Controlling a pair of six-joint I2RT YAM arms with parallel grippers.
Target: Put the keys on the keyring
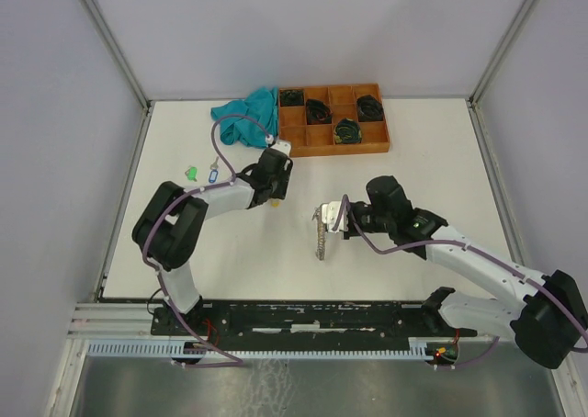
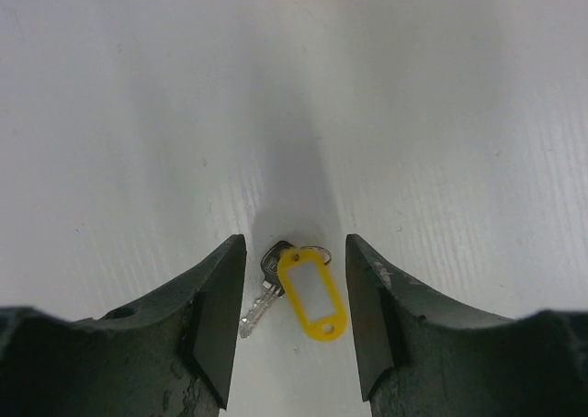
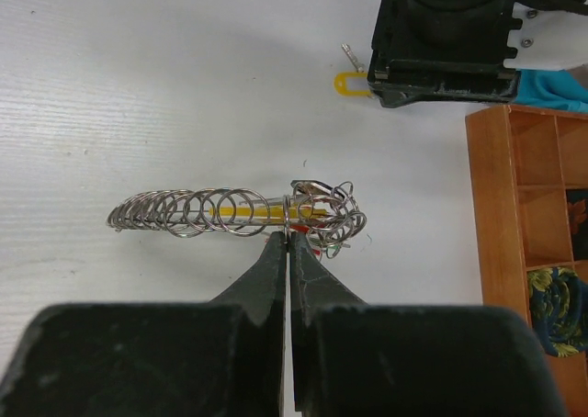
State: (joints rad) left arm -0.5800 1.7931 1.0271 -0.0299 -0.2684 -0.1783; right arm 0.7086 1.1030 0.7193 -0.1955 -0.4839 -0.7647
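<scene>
Between the left gripper's (image 2: 294,247) half-open jaws lies the yellow key (image 2: 308,288), flat on the table (image 2: 138,114) and touching neither finger, so nothing is held there. Well apart to its right, the right gripper (image 3: 288,241) is pinched fully together on the keyring (image 3: 197,212), a coil of silvery loops round a yellow segment. The keyring is held well above the table. A green key (image 1: 191,171) and a blue key (image 1: 213,174) lie near the table's left edge. The step in hand looks like picking up the yellow key. Next, the jaws must close on it without skidding it, then carry its small ring to the keyring, which calls for fine alignment.
</scene>
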